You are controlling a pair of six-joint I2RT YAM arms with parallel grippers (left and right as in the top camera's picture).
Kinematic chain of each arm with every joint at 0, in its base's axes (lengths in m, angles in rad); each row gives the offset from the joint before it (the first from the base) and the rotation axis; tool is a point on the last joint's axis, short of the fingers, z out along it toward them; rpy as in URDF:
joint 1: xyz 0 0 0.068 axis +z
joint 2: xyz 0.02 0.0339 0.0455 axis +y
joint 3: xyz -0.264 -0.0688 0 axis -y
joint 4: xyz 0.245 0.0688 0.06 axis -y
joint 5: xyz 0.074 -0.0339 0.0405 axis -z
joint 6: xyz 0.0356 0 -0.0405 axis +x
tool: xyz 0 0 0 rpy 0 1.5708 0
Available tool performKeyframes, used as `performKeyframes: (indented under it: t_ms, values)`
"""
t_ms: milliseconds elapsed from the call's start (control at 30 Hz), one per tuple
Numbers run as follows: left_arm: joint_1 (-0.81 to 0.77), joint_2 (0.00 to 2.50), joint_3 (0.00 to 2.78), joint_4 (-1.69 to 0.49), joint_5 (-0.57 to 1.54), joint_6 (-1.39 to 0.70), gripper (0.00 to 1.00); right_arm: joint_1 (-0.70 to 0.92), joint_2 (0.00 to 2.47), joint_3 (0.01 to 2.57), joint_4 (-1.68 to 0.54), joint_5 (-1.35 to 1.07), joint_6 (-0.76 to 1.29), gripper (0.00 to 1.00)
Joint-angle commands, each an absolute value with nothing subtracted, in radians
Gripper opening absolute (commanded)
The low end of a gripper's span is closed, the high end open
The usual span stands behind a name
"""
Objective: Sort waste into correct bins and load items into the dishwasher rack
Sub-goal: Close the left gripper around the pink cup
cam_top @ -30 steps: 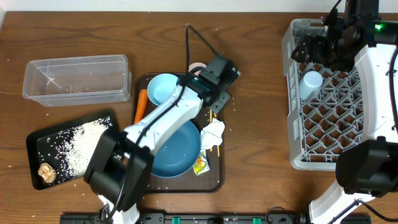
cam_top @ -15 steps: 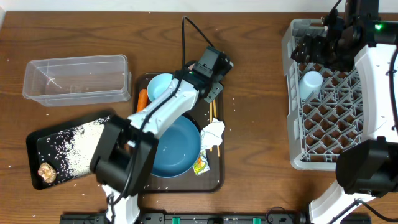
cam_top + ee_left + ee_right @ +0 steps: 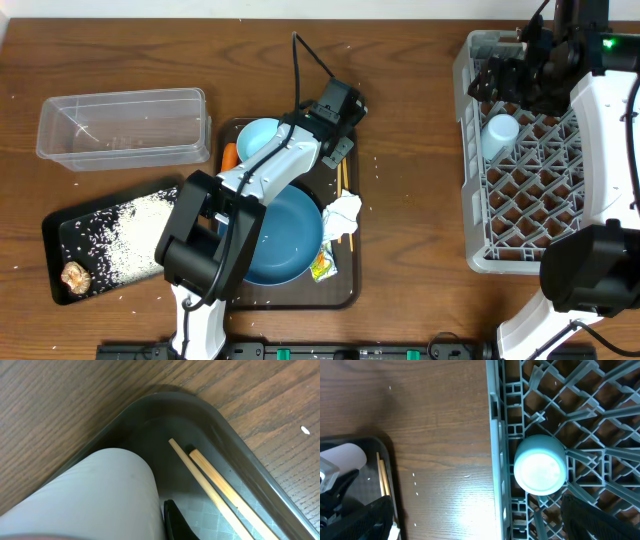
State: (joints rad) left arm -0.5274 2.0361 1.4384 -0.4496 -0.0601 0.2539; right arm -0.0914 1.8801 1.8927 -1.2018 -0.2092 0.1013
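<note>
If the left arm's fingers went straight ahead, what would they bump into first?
Probably the rounded corner wall of the dark serving tray, just past the chopsticks. The pale cup sits close beside the fingers, not ahead. Depth is hard to judge.

Arm outstretched, left hand (image 3: 332,112) closed; right hand (image 3: 506,78) spread wide.

Grey lattice rack (image 3: 530,210), blue plate (image 3: 295,235), pale-blue bowl (image 3: 258,140).

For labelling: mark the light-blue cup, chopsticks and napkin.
light-blue cup (image 3: 540,465), right wrist view, middle of its round face.
chopsticks (image 3: 220,482), left wrist view, shaft of the right-hand stick.
napkin (image 3: 343,216), overhead view, crumpled middle.
</note>
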Motion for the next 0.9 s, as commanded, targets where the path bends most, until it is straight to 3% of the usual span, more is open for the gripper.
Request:
performKeyframes:
  t_ms: [0, 233, 533, 767, 867]
  values:
    - [-0.528, 1.998, 1.446, -0.467, -0.071, 0.203, 0.06, -0.084, 1.872, 1.904, -1.204, -0.207, 0.088, 0.99]
    - [-0.527, 1.902, 1.446, -0.543, 0.022, 0.177, 0.06, -0.084, 1.872, 1.904, -1.203, -0.207, 0.088, 0.99]
    - [-0.528, 1.875, 1.452, -0.811, 0.112, 0.167, 0.06, -0.084, 1.872, 1.904, -1.2, -0.207, 0.088, 0.99]
    - [-0.529, 1.875, 1.452, -0.827, 0.124, 0.171, 0.06, -0.084, 1.872, 1.904, -1.202, -0.207, 0.088, 0.99]
    - [-0.529, 1.875, 1.452, -0.827, 0.124, 0.17, 0.12, -0.084, 1.872, 1.903, -1.206, -0.207, 0.088, 0.99]
